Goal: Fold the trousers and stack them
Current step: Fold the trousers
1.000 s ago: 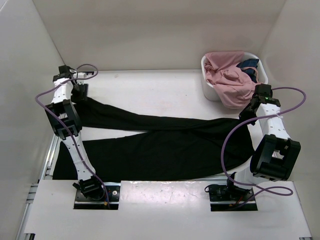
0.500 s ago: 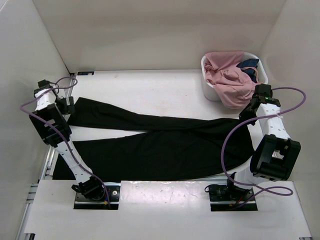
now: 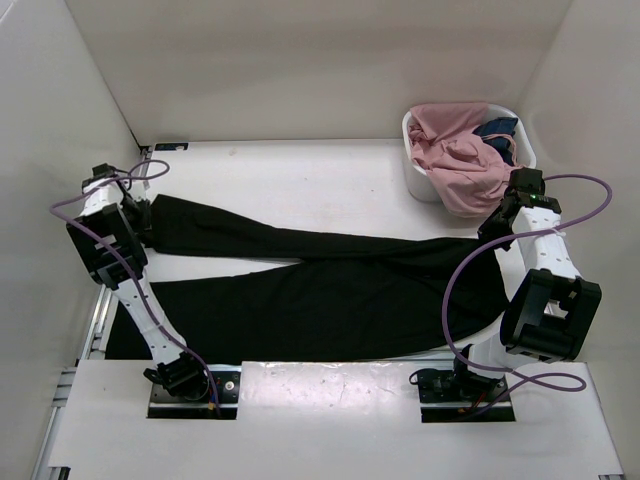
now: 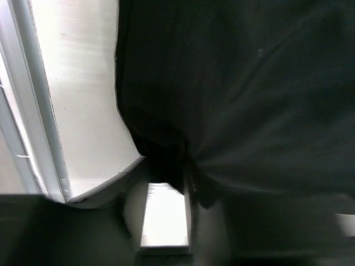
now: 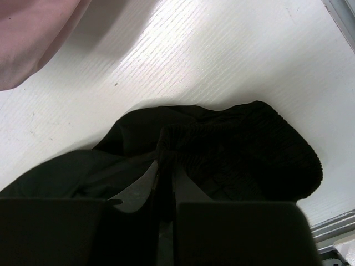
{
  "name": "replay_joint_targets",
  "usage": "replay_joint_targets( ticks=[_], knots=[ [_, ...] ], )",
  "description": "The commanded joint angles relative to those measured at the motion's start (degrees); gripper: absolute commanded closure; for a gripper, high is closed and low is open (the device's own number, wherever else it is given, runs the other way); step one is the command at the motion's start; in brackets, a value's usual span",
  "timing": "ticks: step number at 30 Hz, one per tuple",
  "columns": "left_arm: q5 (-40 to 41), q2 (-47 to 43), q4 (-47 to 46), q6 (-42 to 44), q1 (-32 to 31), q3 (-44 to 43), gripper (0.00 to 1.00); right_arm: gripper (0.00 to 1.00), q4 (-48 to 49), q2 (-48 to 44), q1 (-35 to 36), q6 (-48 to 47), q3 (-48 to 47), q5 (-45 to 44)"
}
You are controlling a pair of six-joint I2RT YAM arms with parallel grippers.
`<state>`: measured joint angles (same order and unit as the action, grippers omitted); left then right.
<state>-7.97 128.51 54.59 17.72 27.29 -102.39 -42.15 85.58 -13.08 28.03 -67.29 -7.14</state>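
The black trousers (image 3: 330, 290) lie spread across the table, both legs running left and the waist at the right. My left gripper (image 3: 143, 215) sits at the end of the far leg, by the left wall. In the left wrist view it (image 4: 188, 172) is still closing, with the dark fabric (image 4: 249, 100) bunched into a pinch between its fingers. My right gripper (image 3: 497, 235) is at the waist end. The right wrist view shows it (image 5: 166, 166) shut on a fold of the ribbed waistband (image 5: 249, 149).
A white basket (image 3: 418, 170) stands at the back right, holding a pink garment (image 3: 455, 150) and a small dark blue garment (image 3: 497, 130). The pink garment (image 5: 33, 39) hangs close to my right gripper. White walls enclose the table, and a metal rail (image 4: 33, 111) runs along its left edge.
My left arm swung out toward the left wall, then came back a little onto the far leg's end and began closing on the fabric. The right arm has not moved.
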Motion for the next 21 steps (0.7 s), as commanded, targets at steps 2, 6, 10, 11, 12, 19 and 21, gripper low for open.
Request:
replay_joint_targets(
  ticks=[2,6,10,11,12,19,21],
  knots=[
    [-2.7,2.9,2.8,0.8,0.4,1.8,0.86,1.0,0.4,-1.5,-0.2,-0.5,-0.1,0.0],
    [-3.2,-0.2,5.3,3.0,2.1,-0.7,0.86,1.0,-0.9,-1.5,-0.2,-1.7,-3.0,0.0],
    [-0.4,-1.9,15.7,7.6,5.0,-19.1,0.86,1.0,-3.8,-4.4,-0.2,-2.3,-5.2,0.0],
    [0.5,-2.6,20.7,8.6,5.1,-21.7,0.86,1.0,-4.4,-5.3,-0.2,-2.3,-5.9,0.0],
    [1.6,-4.0,20.7,9.2,5.8,-21.7,0.86,1.0,-5.3,-6.5,-0.2,-2.3,-5.9,0.0],
    [10.4,-24.3,20.6,18.2,9.8,3.0,0.86,1.0,-15.2,-22.7,-0.7,7.2,-0.8,-6.0],
    [12.1,-28.6,20.6,19.7,12.7,10.0,0.86,1.0,-19.2,-26.0,-0.7,9.9,2.1,-6.7]
  ],
)
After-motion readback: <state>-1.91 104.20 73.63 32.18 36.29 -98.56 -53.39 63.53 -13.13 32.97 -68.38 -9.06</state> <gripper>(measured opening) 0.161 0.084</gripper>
